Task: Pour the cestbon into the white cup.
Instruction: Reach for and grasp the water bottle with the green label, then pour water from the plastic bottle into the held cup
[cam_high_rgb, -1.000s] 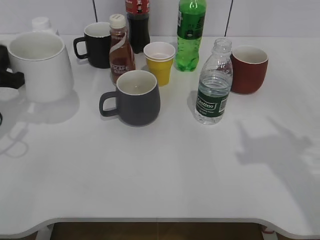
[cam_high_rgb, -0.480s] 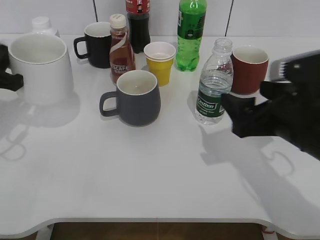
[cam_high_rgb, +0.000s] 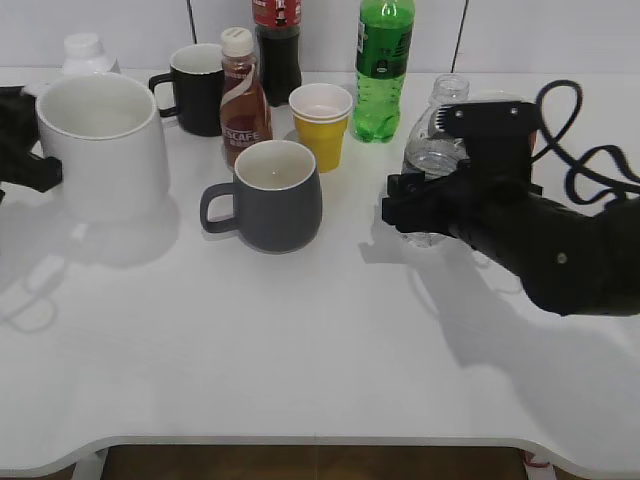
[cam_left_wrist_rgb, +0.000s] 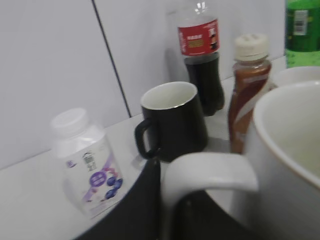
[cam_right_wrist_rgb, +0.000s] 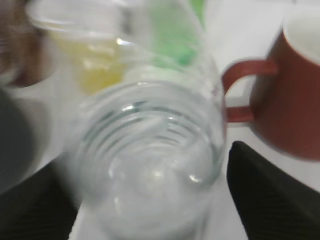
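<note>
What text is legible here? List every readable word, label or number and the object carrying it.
"SCAFE": the visible end of the brand on the brown coffee bottle.
Red label on the cola bottle: white print, too small to read.
White milk bottle: purple lettering, blurred.
Green soda bottle: label unreadable.
The cestbon: its label is hidden behind the right gripper.

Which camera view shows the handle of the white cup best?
The left wrist view: the handle fills the foreground, with the left hand at it. In the exterior view it is hidden. The right wrist view misses the cup.
</note>
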